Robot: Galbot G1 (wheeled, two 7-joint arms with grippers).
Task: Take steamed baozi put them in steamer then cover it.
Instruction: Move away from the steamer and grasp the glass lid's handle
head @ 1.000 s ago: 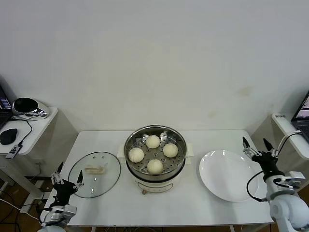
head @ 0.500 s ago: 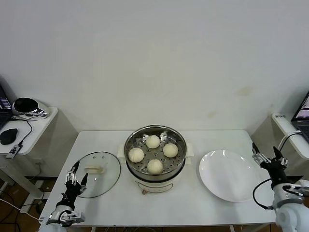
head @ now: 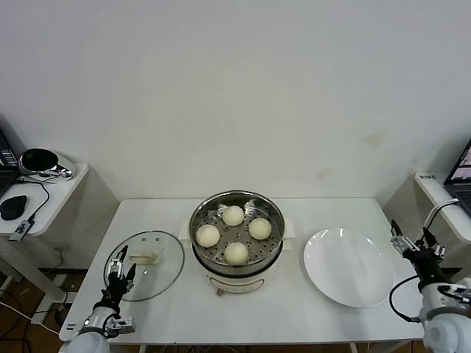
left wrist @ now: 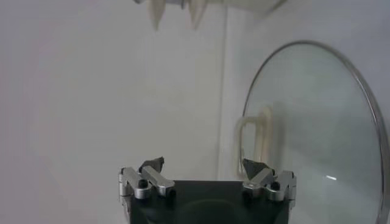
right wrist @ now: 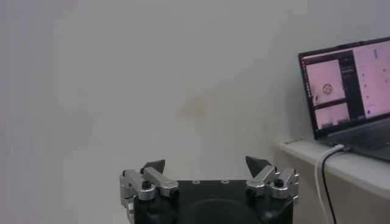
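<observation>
- Baozi [head: 235,253] first, from the head view: four of them, all sitting on the perforated tray inside the one steamer [head: 236,261] at table centre. One white plate [head: 347,266] lies bare to the right, and one cover [head: 144,265] lies flat on the table left of the steamer. Loading looks done, so covering is the step in hand. The left gripper [head: 118,271] hovers at the cover's near-left edge, fingers spread apart and holding nothing. The right gripper [head: 413,247] idles off the table's right edge, also spread and empty.
- Left wrist view: the left gripper [left wrist: 203,172] gapes wide above the table, with the cover [left wrist: 317,122] and its cream handle [left wrist: 256,137] just ahead and off to one side. My read: it must centre on that handle, close, lift, then carry across onto the steamer.
- Right wrist view: the right gripper [right wrist: 207,170] is wide open, facing a wall and one laptop [right wrist: 347,91].
</observation>
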